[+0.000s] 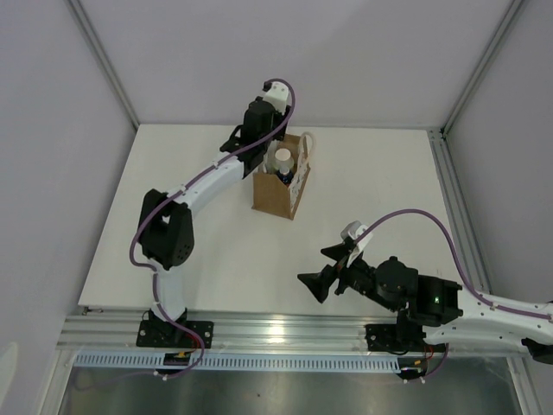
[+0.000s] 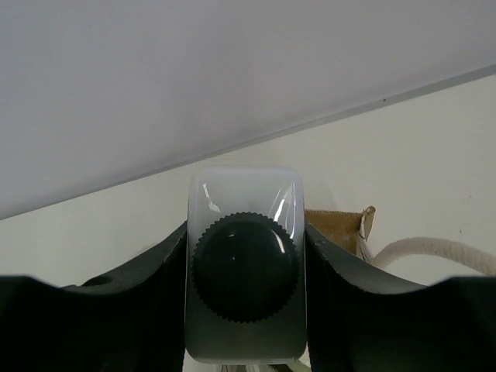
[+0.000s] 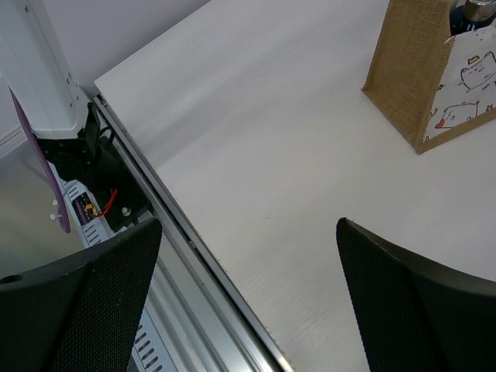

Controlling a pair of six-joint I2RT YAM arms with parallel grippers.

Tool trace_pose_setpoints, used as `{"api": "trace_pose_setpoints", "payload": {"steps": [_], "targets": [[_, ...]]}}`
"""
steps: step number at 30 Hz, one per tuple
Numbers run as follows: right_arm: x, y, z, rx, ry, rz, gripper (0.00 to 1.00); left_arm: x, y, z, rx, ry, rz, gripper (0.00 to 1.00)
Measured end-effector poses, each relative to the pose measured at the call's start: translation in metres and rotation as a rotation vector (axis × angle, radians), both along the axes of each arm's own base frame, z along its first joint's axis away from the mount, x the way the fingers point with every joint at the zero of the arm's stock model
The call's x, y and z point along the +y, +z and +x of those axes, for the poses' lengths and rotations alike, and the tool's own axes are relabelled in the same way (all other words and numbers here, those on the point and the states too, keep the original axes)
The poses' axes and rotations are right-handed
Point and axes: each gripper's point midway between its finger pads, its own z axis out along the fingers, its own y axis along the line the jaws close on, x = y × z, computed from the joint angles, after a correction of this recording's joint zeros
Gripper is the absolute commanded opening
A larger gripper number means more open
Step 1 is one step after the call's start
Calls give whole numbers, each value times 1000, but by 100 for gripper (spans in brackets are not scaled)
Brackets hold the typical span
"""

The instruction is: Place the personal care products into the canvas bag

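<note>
Dark-capped clear bottle sits clamped in the left gripper.

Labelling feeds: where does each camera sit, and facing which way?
Top external: above, behind the bases, looking down on the table; left arm, right arm show.
Left wrist: faces along the left gripper, clamped on the clear bottle.
Right wrist: faces across the table through the open right gripper.
Shared: all show the canvas bag.

Plain white table under the right gripper, metal rail just behind it, grey walls well out ahead of it.
</note>
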Motion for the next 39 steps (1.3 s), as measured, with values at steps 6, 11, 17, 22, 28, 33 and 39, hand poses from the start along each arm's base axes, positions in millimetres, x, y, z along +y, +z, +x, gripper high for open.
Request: {"api": "trace_pose_setpoints", "payload": {"steps": [6, 11, 17, 22, 28, 33, 39], "targets": [[1, -1, 0, 1, 2, -4, 98, 4, -45, -11, 105, -5, 38, 6], [1, -1, -1, 1, 3, -4, 98, 6, -58, -16, 149, 2, 43, 1], [2, -2, -1, 2, 5, -8, 98, 3, -64, -19, 170, -12, 26, 39], [2, -3, -1, 2, 6, -11, 98, 3, -66, -20, 178, -9, 16, 54], [2, -3, -1, 2, 6, -12, 98, 2, -68, -20, 175, -9, 7, 57], [2, -3, -1, 2, 6, -12, 98, 1, -46, -19, 123, -11, -23, 67], [2, -3, 0, 0, -2, -12, 99, 4, -6, -23, 48, -15, -65, 73]]}}
